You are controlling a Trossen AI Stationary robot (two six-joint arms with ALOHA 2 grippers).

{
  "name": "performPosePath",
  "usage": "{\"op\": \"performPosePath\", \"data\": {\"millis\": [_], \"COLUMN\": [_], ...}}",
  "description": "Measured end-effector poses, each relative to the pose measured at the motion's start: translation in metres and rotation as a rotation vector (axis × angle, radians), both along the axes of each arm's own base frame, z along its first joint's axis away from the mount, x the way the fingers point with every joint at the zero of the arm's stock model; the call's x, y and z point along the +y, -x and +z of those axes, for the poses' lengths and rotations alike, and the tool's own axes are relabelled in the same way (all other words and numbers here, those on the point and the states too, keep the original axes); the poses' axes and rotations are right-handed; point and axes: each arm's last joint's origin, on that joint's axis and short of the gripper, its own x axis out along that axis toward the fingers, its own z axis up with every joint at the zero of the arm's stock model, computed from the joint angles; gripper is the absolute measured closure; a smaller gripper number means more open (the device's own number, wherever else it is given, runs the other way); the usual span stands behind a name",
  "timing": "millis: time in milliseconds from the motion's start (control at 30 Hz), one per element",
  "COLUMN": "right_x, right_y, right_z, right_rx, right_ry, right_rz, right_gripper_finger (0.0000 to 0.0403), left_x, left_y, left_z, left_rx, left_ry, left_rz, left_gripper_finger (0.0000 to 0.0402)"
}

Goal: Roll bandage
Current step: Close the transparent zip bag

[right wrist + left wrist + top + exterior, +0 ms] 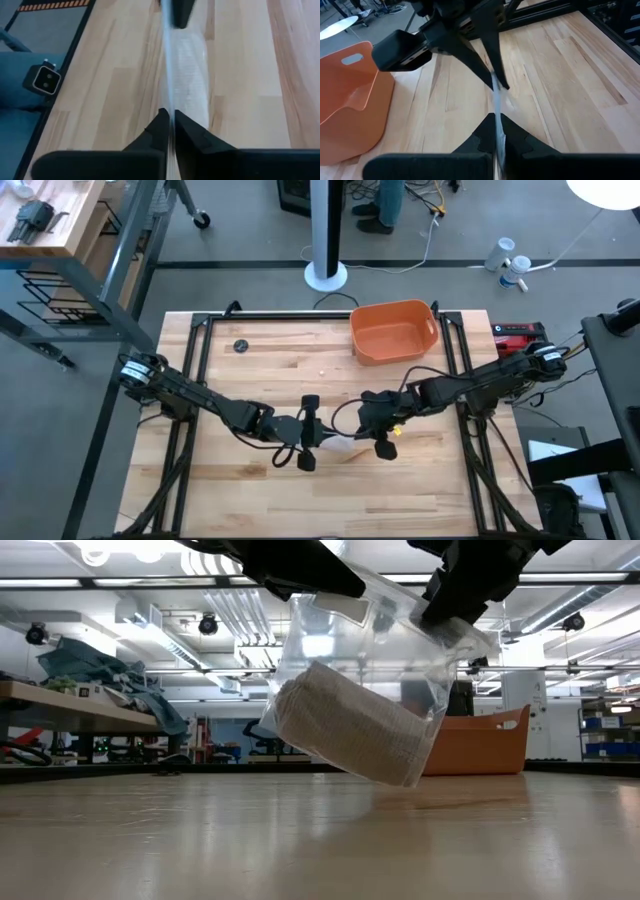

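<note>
The bandage (350,725) is an off-white gauze roll inside a clear plastic wrapper (400,630). It hangs tilted a little above the wooden table (300,840). In the high view the wrapper (342,442) sits between my two grippers at the table's middle. My left gripper (318,435) is shut on the wrapper's left upper edge. My right gripper (372,430) is shut on its right upper edge. In the right wrist view the bandage (192,75) shows below the wrapper's stretched edge. My left gripper pinches the wrapper's upper edge (496,120) between its two fingers, coming slanting down from the table's left. The film runs straight to the other gripper. The wrapper hangs below, clear of the table. My right gripper pinches the same upper edge at its other end (169,107) between its two fingers, slanting down from the table's right. The edge is drawn taut between the two grippers, with the bandage in the wrapper's lower part.
An orange tub (393,330) stands at the table's far right, also seen in the left wrist view (345,100). A small dark disc (240,345) lies at the far left. Black frame rails (190,380) run along the table's sides. A person's legs (380,205) show beyond the far edge.
</note>
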Motion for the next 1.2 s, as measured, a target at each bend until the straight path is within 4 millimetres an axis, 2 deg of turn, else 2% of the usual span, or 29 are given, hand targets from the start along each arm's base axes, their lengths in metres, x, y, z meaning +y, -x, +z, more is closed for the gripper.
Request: {"op": "performPosePath", "data": {"millis": [367,533,600,667,800,833,1033,1200], "right_x": [-0.0003,-0.0003,-0.0003,-0.0003,-0.0004,-0.0004,-0.0001,-0.0001], "right_y": [0.0015,0.0015,0.0015,0.0016,0.0017,0.0016,0.0015,0.0016], "right_z": [-0.0060,-0.0064,-0.0065,-0.0065,-0.0066,-0.0065,-0.0057,-0.0056], "right_rx": [0.038,0.037,0.038,0.038,0.037,0.035,0.036,0.037], "right_ry": [0.006,0.006,0.006,0.005,0.012,0.015,-0.007,-0.011], "right_rz": [0.001,0.001,-0.002,-0.003,0.003,0.007,-0.002,-0.004], "right_gripper_finger": [0.0284,0.0261,0.0265,0.0289,0.0380,0.0391,0.0360,0.0320], "left_x": [0.0001,0.0002,0.0002,0.0004,0.0003,0.0004,0.0004,0.0004], "left_y": [0.0001,0.0004,0.0006,0.0007,0.0008,0.0008,0.0008,0.0011], "left_z": [-0.0003,-0.0009,-0.0013,-0.0015,-0.0013,-0.0014,-0.0014,-0.0019], "left_rx": [0.003,0.009,0.013,0.015,0.015,0.015,0.016,0.021], "left_ry": [-0.001,0.006,0.010,0.010,0.011,0.011,0.012,0.015], "left_rz": [0.000,0.005,0.007,0.008,0.008,0.009,0.009,0.011], "left_gripper_finger": [0.0401,0.0401,0.0401,0.0401,0.0401,0.0401,0.0401,0.0401]}}
